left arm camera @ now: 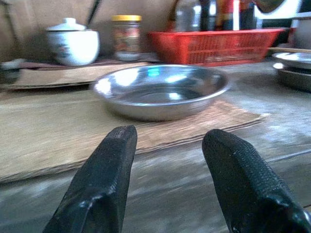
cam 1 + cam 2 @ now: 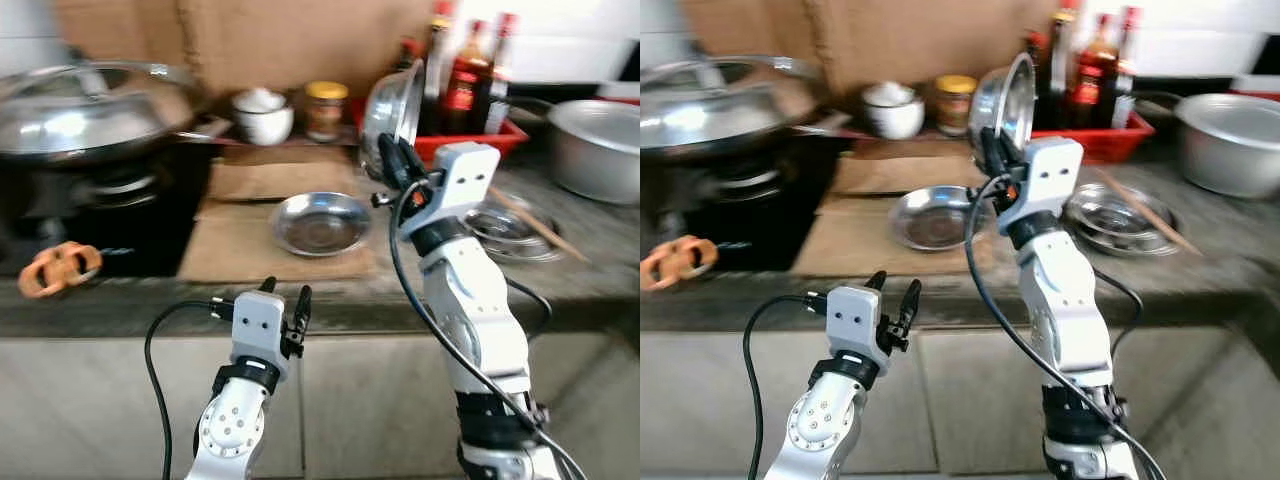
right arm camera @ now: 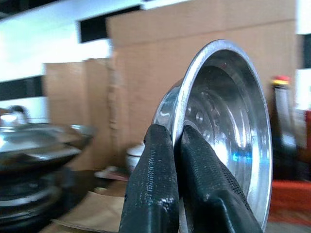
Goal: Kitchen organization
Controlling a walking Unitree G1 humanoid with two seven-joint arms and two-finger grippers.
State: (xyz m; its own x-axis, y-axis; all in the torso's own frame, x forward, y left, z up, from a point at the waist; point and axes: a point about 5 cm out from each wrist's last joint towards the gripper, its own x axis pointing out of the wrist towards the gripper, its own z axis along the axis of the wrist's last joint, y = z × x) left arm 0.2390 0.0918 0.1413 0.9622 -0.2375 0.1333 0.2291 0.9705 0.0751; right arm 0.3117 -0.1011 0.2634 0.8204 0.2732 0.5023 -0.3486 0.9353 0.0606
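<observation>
- shiny metal is what my right gripper [image 2: 392,152] has: its two black fingers [image 3: 160,184] are pinched tight on the rim of a steel bowl [image 2: 1002,100].
- i hold that bowl up on its edge, above the counter [image 2: 300,290], with the open side turned to the red basket [image 2: 470,138] of bottles.
- a second steel bowl [image 2: 321,222] lies flat on the brown mat [image 2: 240,250], open side up.
- that flat bowl is down and to the left of the held one, between my two arms, close by.
- my left gripper [image 2: 285,305] hangs low at the front of the counter with its fingers [image 1: 104,179] wide apart and nothing in them. the flat bowl is straight ahead of it.
- i think the next move is to tip the held bowl flat and set it into the one on the mat.
- count: two bowls like this, one held and one lying. some steel plates [image 2: 510,228] are stacked to the right, with a wooden stick [image 2: 540,225] on top.
- one big pot [image 2: 598,148], one white jar [image 2: 263,115], one yellow-lid jar [image 2: 325,108], and one wok with a lid [image 2: 85,110] on the stove.
</observation>
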